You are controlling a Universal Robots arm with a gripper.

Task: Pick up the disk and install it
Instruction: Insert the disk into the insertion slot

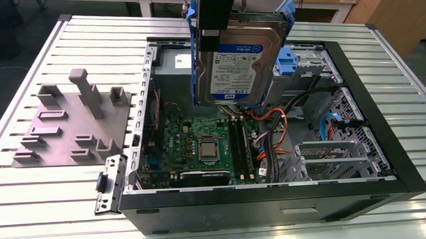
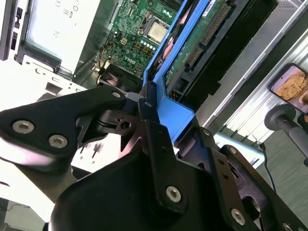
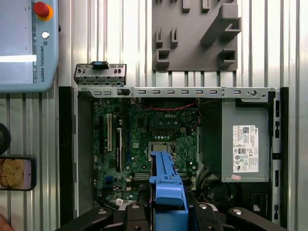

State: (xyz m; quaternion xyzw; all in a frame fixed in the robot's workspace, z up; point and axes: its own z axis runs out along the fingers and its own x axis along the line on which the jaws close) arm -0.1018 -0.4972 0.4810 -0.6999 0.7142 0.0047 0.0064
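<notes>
The disk [image 1: 238, 65] hangs upright above the open computer case [image 1: 384, 161], its white-and-blue label facing the exterior camera and its blue bracket [image 1: 194, 56] running along its edges. My gripper [image 1: 221, 37] is shut on the disk's upper part, one black finger lying across the label side. In the second wrist view the fingers [image 2: 153, 126] clamp the blue bracket [image 2: 174, 113], and the disk is seen edge-on. The first wrist view looks straight down past the bracket [image 3: 168, 185] onto the motherboard [image 3: 144, 144].
A grey power supply [image 3: 245, 144] fills one corner of the case, with cables and a blue latch [image 1: 287, 61] near the drive bay. A grey fixture plate [image 1: 71, 124] lies on the slatted table [image 1: 46, 210] beside the case. A teach pendant [image 3: 24, 43] and phone [image 3: 17, 173] lie nearby.
</notes>
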